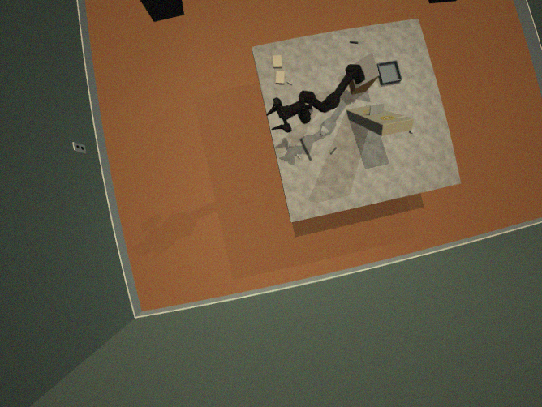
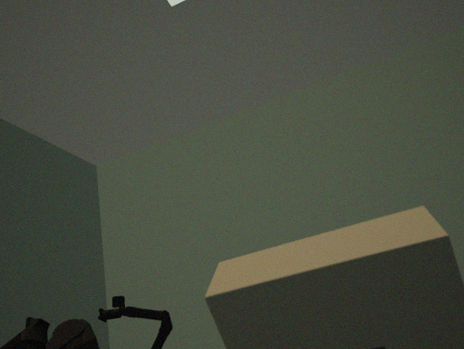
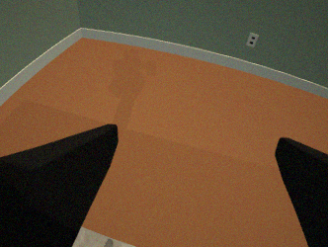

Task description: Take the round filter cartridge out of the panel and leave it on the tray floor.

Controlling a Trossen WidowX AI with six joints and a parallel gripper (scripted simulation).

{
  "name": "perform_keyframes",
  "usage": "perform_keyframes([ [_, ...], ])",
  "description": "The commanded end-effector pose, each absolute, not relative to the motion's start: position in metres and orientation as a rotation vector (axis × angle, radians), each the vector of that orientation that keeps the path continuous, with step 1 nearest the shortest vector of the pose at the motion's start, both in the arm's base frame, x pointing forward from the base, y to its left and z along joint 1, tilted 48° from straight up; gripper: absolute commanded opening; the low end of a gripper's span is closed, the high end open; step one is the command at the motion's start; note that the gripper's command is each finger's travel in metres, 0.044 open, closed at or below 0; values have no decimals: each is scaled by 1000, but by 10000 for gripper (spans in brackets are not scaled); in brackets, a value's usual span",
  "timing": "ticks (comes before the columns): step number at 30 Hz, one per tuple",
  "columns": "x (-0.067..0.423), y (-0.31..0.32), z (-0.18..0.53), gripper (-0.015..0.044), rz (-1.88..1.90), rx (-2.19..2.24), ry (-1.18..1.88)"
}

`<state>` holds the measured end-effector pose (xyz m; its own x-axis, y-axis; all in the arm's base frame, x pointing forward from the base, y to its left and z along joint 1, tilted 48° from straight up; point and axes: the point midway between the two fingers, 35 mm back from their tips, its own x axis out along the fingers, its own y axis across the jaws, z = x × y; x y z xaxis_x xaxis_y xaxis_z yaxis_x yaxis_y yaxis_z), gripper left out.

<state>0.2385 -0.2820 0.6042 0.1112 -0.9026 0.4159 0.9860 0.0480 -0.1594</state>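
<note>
The service panel [image 1: 396, 126] is a beige box on the grey table [image 1: 407, 170]. A small yellowish round mark on its face is the filter cartridge [image 1: 385, 117], sitting in the panel; its slots are too small to see. The tray [image 1: 380, 73] is a small dark-rimmed square behind the panel. My black arm reaches from beside the tray to the table's left edge. My gripper [image 1: 270, 121] [image 3: 199, 139] is open wide and empty, far left of the panel. In the wrist view its two dark fingers frame the orange floor and a strip of table edge.
Two beige blocks [image 1: 277, 61] [image 1: 280, 77] lie near the table's back left corner. A thin grey bar [image 1: 305, 148] and small dark bits [image 1: 333, 150] [image 1: 353, 41] lie on the table. In the exterior view a big beige box [image 2: 326, 258] fills the lower right, with the arm [image 2: 142, 313] small behind it.
</note>
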Motion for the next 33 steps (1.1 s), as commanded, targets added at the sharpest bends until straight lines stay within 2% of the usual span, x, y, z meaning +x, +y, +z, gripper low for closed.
perform_keyframes([
  [1,236,-281,606,374,-1460,-458,-230],
  [11,119,-220,691,111,-1600,-792,-495],
  [23,-10,-63,740,105,-1898,-1364,-785],
  [33,-59,104,714,105,-2236,-1909,-970],
])
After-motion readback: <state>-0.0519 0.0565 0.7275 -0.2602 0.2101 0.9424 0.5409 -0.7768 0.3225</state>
